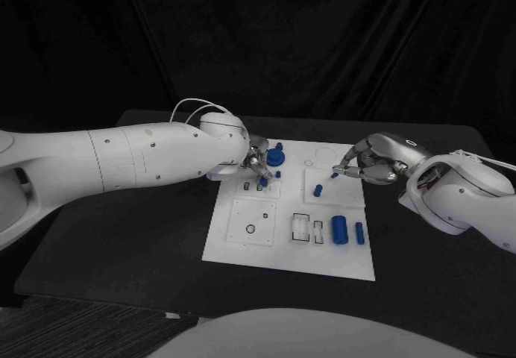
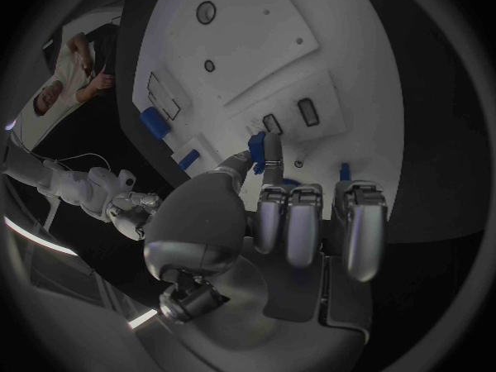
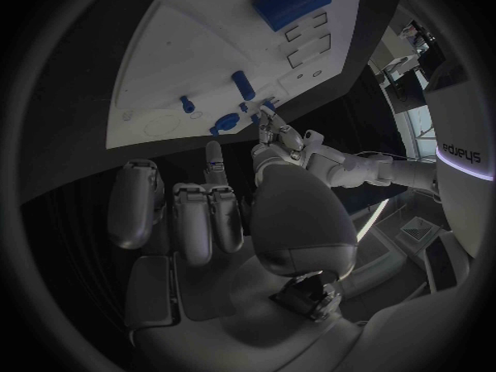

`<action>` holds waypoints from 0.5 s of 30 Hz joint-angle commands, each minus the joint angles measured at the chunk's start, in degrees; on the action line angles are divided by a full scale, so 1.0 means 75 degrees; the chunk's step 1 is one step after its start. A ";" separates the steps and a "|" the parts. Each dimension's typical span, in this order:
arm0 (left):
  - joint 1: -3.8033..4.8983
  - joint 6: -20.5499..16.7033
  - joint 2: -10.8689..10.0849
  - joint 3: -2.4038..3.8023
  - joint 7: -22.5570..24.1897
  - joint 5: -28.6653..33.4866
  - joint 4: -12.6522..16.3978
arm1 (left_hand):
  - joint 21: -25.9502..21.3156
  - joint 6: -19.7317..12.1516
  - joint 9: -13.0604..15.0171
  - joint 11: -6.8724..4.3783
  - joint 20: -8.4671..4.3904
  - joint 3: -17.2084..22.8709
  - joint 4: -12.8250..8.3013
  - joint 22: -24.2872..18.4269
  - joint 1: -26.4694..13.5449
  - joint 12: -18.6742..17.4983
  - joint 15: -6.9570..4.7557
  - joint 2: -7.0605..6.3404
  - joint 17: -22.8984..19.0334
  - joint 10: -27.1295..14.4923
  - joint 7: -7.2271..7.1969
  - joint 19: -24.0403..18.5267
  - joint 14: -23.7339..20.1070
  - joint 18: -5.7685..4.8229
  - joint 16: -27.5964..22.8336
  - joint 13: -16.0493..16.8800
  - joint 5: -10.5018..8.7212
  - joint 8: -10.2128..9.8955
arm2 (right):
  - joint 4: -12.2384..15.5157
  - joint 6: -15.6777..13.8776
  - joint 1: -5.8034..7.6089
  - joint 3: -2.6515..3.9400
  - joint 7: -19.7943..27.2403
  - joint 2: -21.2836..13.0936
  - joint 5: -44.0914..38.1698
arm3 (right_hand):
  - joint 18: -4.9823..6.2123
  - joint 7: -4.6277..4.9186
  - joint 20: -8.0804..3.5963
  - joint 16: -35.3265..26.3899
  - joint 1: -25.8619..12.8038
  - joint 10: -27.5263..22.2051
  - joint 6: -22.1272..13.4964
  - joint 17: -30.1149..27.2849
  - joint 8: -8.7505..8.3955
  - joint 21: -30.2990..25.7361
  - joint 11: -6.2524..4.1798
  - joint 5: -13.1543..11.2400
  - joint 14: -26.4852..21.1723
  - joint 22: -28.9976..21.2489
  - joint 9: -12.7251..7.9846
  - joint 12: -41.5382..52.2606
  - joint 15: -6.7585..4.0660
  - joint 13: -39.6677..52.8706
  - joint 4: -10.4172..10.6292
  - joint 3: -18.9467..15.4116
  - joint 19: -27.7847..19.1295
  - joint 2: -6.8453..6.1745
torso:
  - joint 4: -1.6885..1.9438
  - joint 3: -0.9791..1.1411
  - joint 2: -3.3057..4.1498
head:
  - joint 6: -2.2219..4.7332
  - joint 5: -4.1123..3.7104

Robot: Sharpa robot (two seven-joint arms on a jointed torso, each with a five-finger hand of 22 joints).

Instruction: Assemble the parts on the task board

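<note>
The white task board lies mid-table. My left hand hovers over its far left part and pinches a small blue part between thumb and a finger, just above a small rectangular slot; the same part hangs under the hand in the head view. My right hand is over the board's far right part, most fingers curled in and one finger stretched toward a small blue peg standing on the board. Nothing shows between its fingers.
A round blue knob stands on the board beside my left hand. A short blue piece sits mid-board. A blue cylinder and a blue bar lie near the right edge, beside two rectangular recesses. A ring mark is front left.
</note>
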 commanded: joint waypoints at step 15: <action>-0.0013 -0.0083 -0.0177 0.0004 -0.0057 0.0019 0.0119 | -0.0068 0.0150 0.0273 -0.0078 -0.0023 0.0566 -0.0048 0.1619 -0.0071 0.0166 -0.0063 -0.0083 0.2034 0.0862 -0.0038 0.0438 0.0793 -0.0151 0.0106 0.1994 0.0110 -0.0093 | -0.0014 0.0047 -0.0046 0.0005 -0.0146 0.0015 -0.0012 | 0.0003 -0.0002 0.0028 -0.0051 0.0025 0.0848 -0.0116 0.1741 0.0158 -0.0139 0.0021 0.0082 0.0664 0.1408 0.0130 0.0127 0.0012 0.2017 -0.0065 -0.0055 -0.0057 0.0150 | -0.0002 -0.0002 0.0001 | -0.0001 0.0104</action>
